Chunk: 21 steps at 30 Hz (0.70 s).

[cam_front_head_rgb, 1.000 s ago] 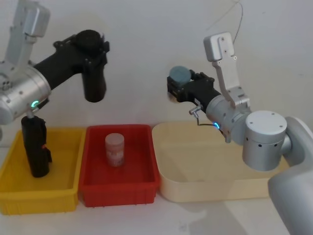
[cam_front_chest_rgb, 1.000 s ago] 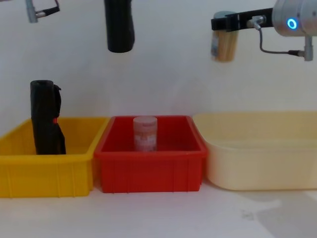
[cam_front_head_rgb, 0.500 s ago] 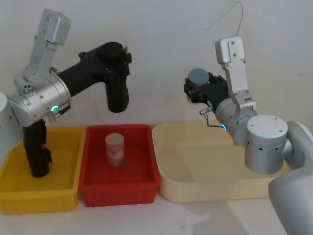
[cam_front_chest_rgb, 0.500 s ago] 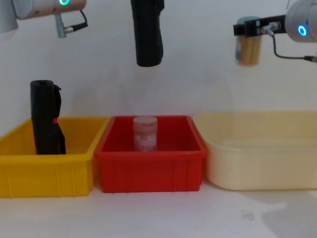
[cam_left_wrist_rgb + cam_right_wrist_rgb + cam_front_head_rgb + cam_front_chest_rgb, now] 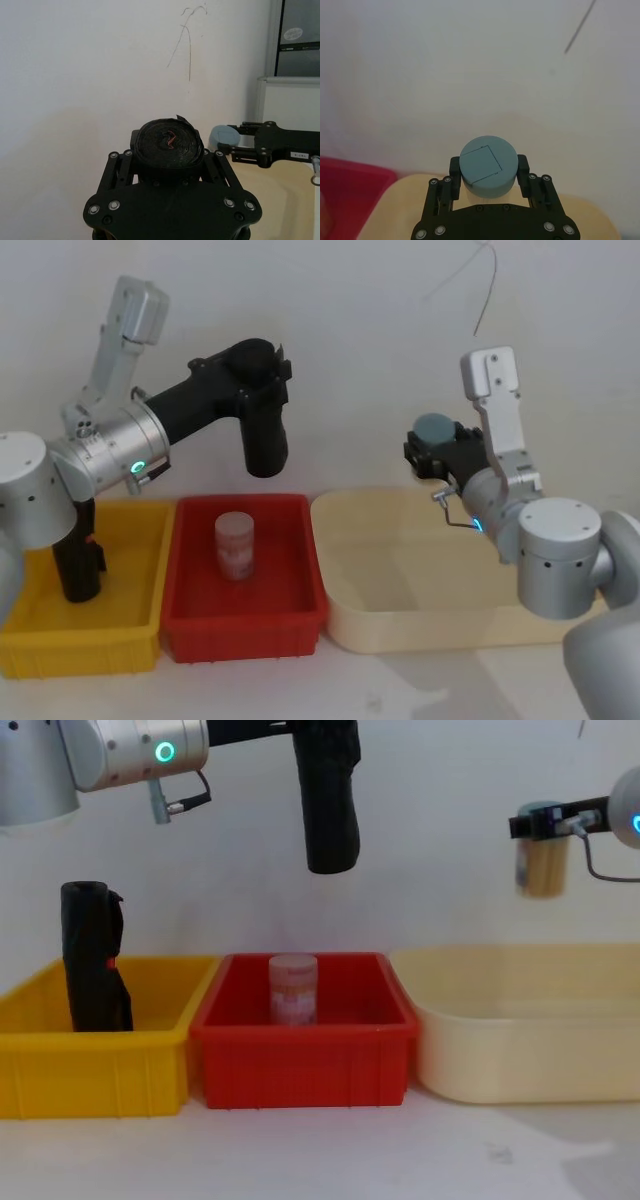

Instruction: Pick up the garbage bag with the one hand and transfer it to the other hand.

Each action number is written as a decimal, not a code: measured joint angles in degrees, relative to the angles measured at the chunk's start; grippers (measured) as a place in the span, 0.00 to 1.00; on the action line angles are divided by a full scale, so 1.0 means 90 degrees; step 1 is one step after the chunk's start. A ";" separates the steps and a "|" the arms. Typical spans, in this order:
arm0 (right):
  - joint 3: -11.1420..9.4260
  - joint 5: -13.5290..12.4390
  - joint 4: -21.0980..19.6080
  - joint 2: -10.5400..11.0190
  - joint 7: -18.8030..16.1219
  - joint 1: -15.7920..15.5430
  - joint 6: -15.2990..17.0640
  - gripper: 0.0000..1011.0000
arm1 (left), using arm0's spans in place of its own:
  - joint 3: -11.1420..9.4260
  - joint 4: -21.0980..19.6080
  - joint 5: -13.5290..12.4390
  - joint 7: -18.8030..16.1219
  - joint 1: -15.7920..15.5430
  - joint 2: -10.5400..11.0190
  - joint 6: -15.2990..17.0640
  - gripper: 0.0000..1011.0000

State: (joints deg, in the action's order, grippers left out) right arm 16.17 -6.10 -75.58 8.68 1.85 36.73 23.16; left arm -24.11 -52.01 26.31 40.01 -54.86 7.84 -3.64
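The garbage bag (image 5: 265,435), a plain black roll, hangs upright in the air over the back of the red bin (image 5: 300,615). My left gripper (image 5: 262,380), on the arm with the green ring, is shut on its upper end. From the chest the garbage bag (image 5: 330,815) hangs high above the red bin (image 5: 300,1065). The left wrist view looks onto the roll's coiled end (image 5: 170,147) between the fingers. My right gripper (image 5: 437,447), on the blue-ringed arm, is shut on a jar with a grey-blue lid (image 5: 487,167) above the cream tub (image 5: 420,635).
A second black roll with a red mark (image 5: 75,555) stands in the yellow bin (image 5: 80,650) at the left. A small pink-labelled jar (image 5: 235,545) stands in the red bin. The three containers sit side by side.
My left arm has swung right, carrying the garbage bag from over the yellow bin's edge to above the red bin. My right gripper, with its jar, has drawn away to the right and slightly lower.
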 joint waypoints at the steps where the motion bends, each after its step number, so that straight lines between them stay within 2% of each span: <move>1: -0.0008 0.0006 -0.0015 0.0010 0.0010 -0.0012 0.0023 0.64 | -0.0005 0.0060 0.0007 0.0020 -0.0032 -0.0022 -0.0039 0.52; 9: -0.0095 0.0068 -0.0217 0.0114 0.0057 -0.0172 0.0275 0.64 | -0.0033 0.0832 0.0094 0.0278 -0.0453 -0.0320 -0.0480 0.52; 17: -0.0126 0.0092 -0.0319 0.0183 0.0015 -0.0292 0.0479 0.64 | -0.0023 0.1981 0.0215 0.0683 -0.1019 -0.0742 -0.0861 0.52; 18: -0.0127 0.0093 -0.0333 0.0194 -0.0013 -0.0312 0.0508 0.64 | -0.0020 0.2289 0.0240 0.0765 -0.1154 -0.0839 -0.0922 0.52; 21: -0.0126 0.0093 -0.0355 0.0213 -0.0065 -0.0347 0.0549 0.64 | -0.0091 0.2781 0.0384 0.0946 -0.1382 -0.0988 -0.1077 0.52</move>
State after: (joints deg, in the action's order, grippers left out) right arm 15.03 -5.26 -78.77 10.59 1.26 33.60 28.10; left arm -24.92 -26.99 29.77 48.52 -67.30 -1.04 -13.33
